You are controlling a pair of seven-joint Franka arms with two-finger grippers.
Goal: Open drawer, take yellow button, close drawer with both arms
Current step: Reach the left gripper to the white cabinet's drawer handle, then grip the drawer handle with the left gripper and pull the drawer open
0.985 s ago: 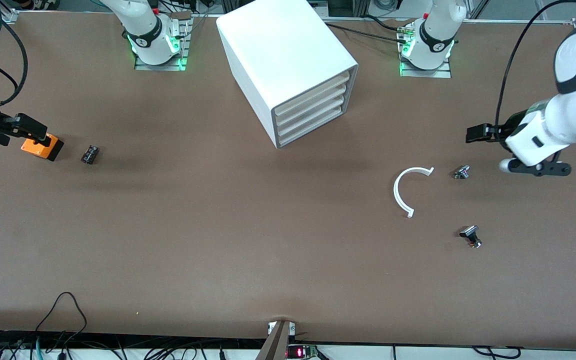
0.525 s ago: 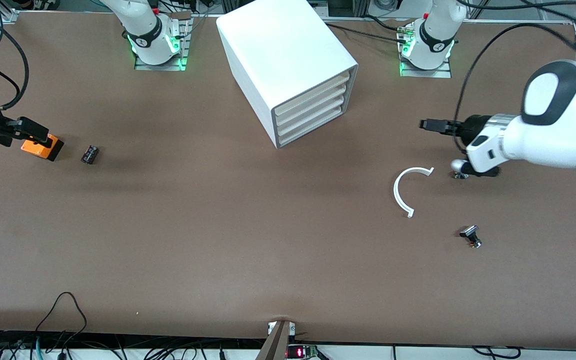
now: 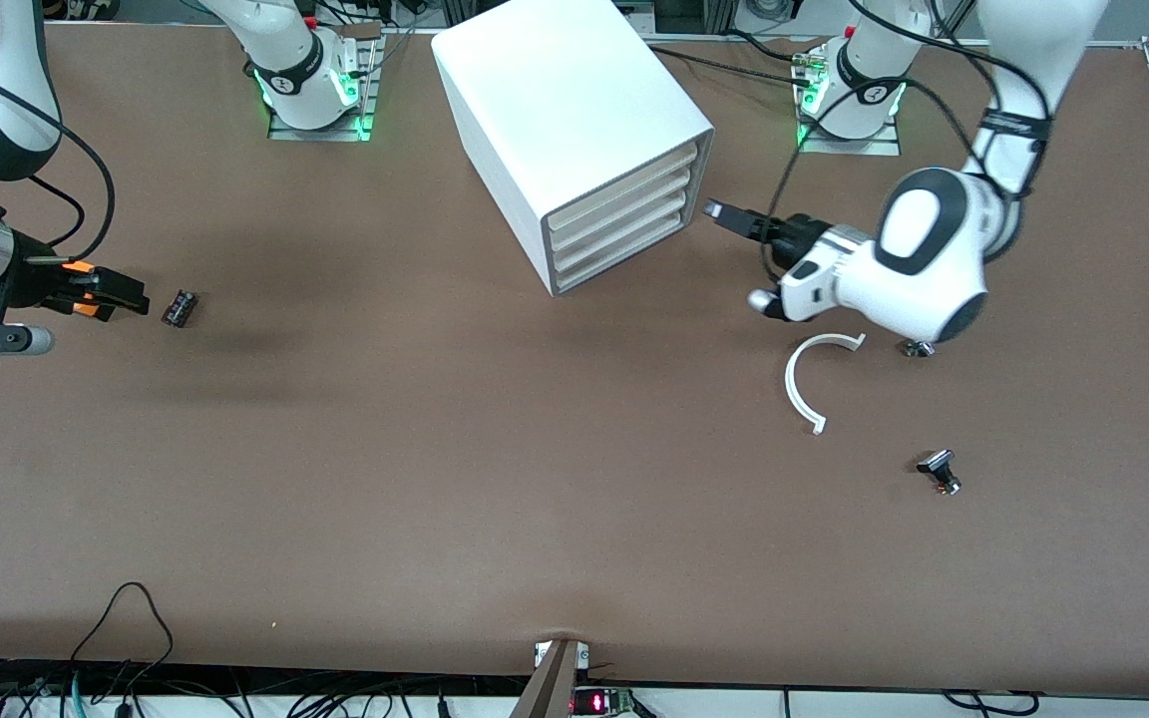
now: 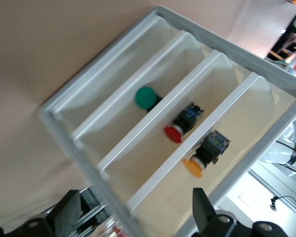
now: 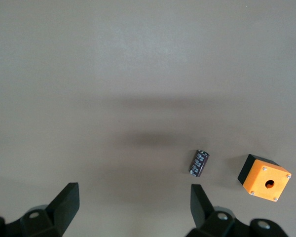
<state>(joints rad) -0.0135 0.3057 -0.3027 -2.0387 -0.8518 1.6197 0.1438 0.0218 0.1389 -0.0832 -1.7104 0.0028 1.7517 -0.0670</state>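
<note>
The drawer point(image 3: 624, 182), uppermost in the white cabinet point(image 3: 555, 90), is shut. The left wrist view shows the orange-capped button point(image 4: 204, 155) lying inside it. The left pincer point(image 3: 724, 213) hovers just in front of the drawer fronts, released and wide. To open the drawer cleanly it should line up with the top front only, catch its edge squarely and pull straight out. The right pincer point(image 3: 126, 299), also released, waits over the tabletop point(image 3: 435, 449) by the orange cube point(image 5: 264, 177).
</note>
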